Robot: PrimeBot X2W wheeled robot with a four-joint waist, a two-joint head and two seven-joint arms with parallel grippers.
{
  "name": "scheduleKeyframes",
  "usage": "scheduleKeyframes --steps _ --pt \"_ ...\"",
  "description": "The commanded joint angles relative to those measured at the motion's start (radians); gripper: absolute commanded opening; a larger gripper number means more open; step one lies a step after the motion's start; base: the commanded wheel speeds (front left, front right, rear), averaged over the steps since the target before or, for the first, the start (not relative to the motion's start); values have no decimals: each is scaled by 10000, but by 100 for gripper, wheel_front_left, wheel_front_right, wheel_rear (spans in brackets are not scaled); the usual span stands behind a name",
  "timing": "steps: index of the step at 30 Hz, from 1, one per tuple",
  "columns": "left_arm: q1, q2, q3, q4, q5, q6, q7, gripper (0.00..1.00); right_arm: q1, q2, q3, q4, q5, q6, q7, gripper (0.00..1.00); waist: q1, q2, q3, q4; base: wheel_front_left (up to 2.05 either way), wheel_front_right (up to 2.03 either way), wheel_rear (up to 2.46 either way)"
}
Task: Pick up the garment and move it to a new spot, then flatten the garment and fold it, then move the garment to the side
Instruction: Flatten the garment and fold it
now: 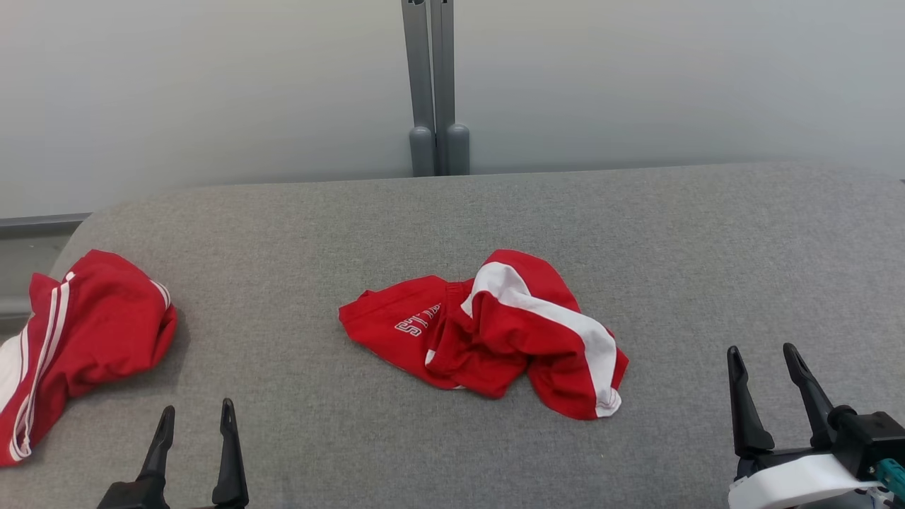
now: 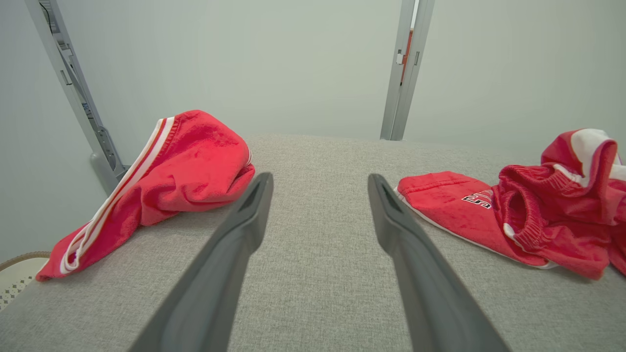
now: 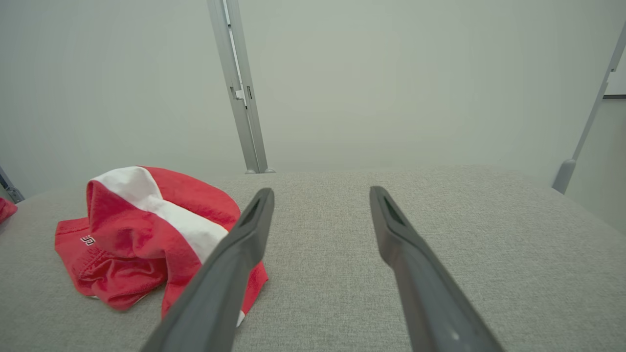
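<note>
A crumpled red garment with a broad white stripe and white lettering lies in the middle of the grey padded table. It shows at the right of the left wrist view as the red garment and at the left of the right wrist view as the red garment. My left gripper stands open near the front edge, well left of it, nothing between its fingers. My right gripper is open at the front right, apart from the cloth.
A second red garment with thin white stripes lies bunched at the table's left edge, also the second garment. A grey post stands behind the table's far edge against a pale wall. A pale basket rim sits below the left edge.
</note>
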Motion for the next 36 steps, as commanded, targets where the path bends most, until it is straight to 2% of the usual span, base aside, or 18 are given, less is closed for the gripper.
scheduleKeyframes --steps 1,19,26,36 --pt "-165 -29 67 -15 96 -55 -36 100 -82 -24 21 -20 -14 4 -35 100 0 -1 9 -6 0 0 0" --pt "-358 -147 13 7 304 -249 -35 100 -188 -105 133 -50 62 4 -35 100 0 -1 168 -192 0 0 0" --pt "-1365 -178 -1479 52 497 -566 181 100 -422 -139 259 -66 65 4 -35 100 0 -1 504 -547 0 0 0" --pt "-3282 -204 -4101 1285 -63 -749 1848 100 -1197 -1 608 -98 87 4 -35 100 0 -1 1565 -1714 0 0 0"
